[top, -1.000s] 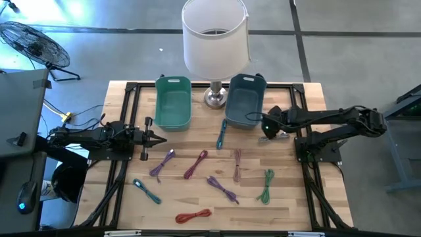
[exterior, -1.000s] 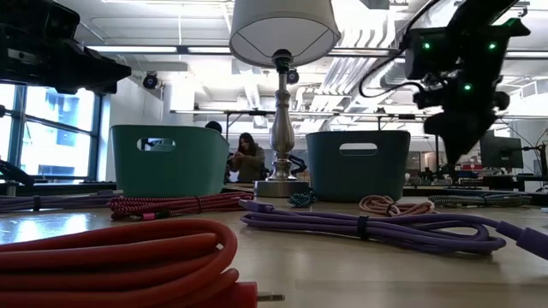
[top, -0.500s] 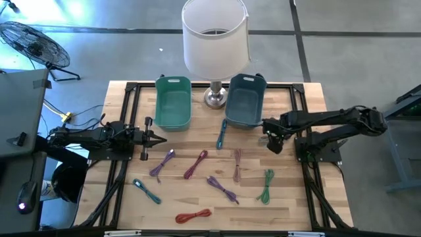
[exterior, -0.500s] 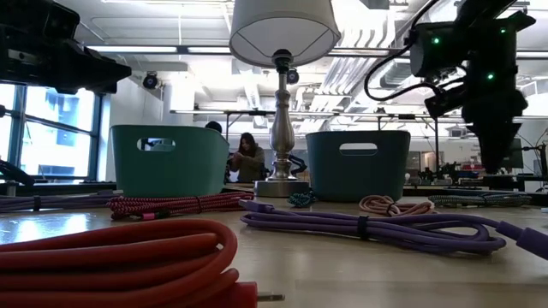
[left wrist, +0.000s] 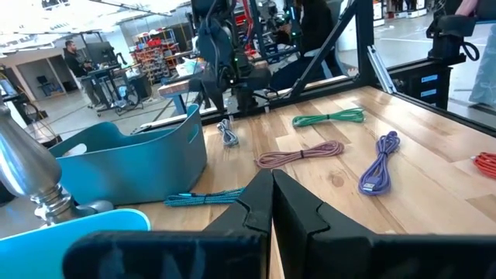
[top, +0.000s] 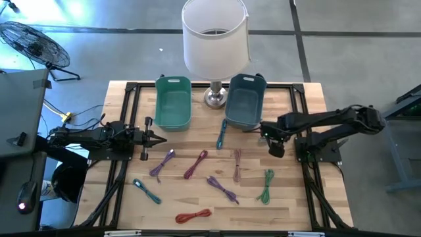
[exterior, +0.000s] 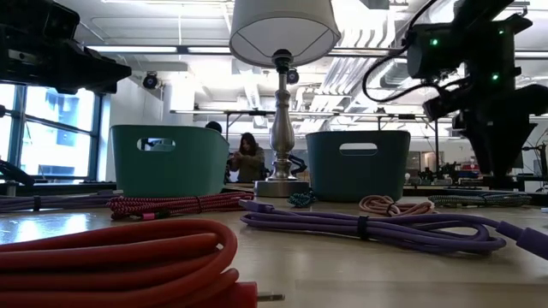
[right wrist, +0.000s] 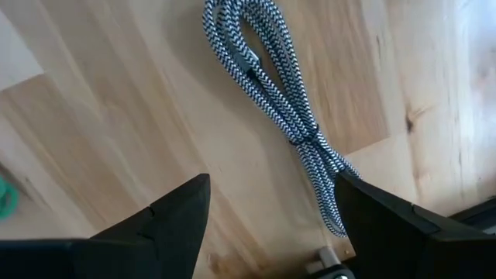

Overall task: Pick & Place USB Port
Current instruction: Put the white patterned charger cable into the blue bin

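Note:
A black-and-white braided USB cable (right wrist: 271, 85) lies coiled flat on the wooden table, to the right of the blue bin (top: 245, 100). The left wrist view shows this cable (left wrist: 227, 133) under the right arm. My right gripper (right wrist: 271, 182) hovers above it, pointing down and open, with one finger over the cable's end and touching nothing. In the high view the right gripper (top: 276, 143) hides the cable. My left gripper (top: 156, 138) waits shut at the table's left side, level with the green bin (top: 173, 102).
Several other bundled cables lie across the table's middle and near part: teal (top: 221, 135), purple (top: 162, 162), maroon (top: 195, 164), pink (top: 237, 163), green (top: 266, 184), red (top: 193, 215). A lamp (top: 216, 39) stands between the two bins at the far edge.
My right gripper has moved from beside the blue bin's right corner toward the table's near edge and a little right. It now stands over the black-and-white cable, which showed beside it a second ago. The left arm has kept still.

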`<action>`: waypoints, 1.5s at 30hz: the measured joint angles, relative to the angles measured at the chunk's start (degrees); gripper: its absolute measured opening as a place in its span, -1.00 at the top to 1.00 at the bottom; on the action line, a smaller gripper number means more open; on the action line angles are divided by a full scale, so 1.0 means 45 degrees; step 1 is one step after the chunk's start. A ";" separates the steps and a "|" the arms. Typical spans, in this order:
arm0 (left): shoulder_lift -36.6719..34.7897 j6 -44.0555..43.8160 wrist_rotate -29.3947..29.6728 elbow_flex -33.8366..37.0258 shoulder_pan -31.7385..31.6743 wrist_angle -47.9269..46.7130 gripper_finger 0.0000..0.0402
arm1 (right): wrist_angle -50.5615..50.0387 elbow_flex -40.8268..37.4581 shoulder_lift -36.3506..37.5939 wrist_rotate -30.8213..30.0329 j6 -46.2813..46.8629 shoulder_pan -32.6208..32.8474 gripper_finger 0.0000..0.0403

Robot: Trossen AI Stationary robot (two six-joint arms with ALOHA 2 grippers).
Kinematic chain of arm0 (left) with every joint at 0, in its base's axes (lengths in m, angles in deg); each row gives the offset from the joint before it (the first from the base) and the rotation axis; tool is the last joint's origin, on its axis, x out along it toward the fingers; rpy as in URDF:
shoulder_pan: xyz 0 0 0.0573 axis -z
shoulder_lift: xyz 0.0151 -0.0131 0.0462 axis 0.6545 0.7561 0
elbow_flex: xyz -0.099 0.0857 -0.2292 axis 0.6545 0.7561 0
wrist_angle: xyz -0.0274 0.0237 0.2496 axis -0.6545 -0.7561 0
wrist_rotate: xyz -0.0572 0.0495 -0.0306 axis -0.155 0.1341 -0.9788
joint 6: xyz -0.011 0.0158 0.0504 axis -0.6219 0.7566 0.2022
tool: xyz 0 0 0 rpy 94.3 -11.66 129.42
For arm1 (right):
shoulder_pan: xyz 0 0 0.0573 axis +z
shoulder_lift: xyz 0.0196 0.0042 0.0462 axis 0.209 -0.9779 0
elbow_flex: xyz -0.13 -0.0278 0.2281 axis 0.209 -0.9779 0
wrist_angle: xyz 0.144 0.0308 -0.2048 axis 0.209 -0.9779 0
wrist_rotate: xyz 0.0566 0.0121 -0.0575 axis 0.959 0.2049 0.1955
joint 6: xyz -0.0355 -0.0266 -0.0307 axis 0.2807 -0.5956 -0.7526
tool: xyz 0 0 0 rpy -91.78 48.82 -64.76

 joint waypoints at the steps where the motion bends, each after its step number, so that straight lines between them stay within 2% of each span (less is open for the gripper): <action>1: 0.0000 0.0000 0.0000 0.0002 -0.0003 0.0000 0.97 | 0.0016 0.0000 -0.0172 0.0004 0.0000 0.0000 -0.33; 15: 0.0000 -0.0004 0.0005 0.0000 0.0002 0.0000 0.97 | 0.0173 0.0016 -0.2209 -0.0050 -0.0040 0.0001 -0.33; 20: 0.0004 -0.0005 0.0005 0.0001 0.0002 0.0000 0.97 | 0.0158 0.0311 -0.2237 -0.0515 -0.0114 0.0000 -0.33; 25: 0.0000 -0.0005 0.0000 0.0004 -0.0003 0.0005 0.97 | 0.0301 0.0903 -0.2227 -0.0992 -0.1095 0.0015 -0.33; 38: 0.0005 0.0198 -0.0005 0.0002 -0.0001 0.0002 0.97 | 0.0355 0.1127 -0.2222 -0.0801 -0.2626 0.0000 -0.33; 45: 0.0005 0.0669 0.0000 0.0001 -0.0003 0.0000 0.97 | 0.0643 0.1057 -0.2217 -0.0845 -0.2738 -0.0144 -0.33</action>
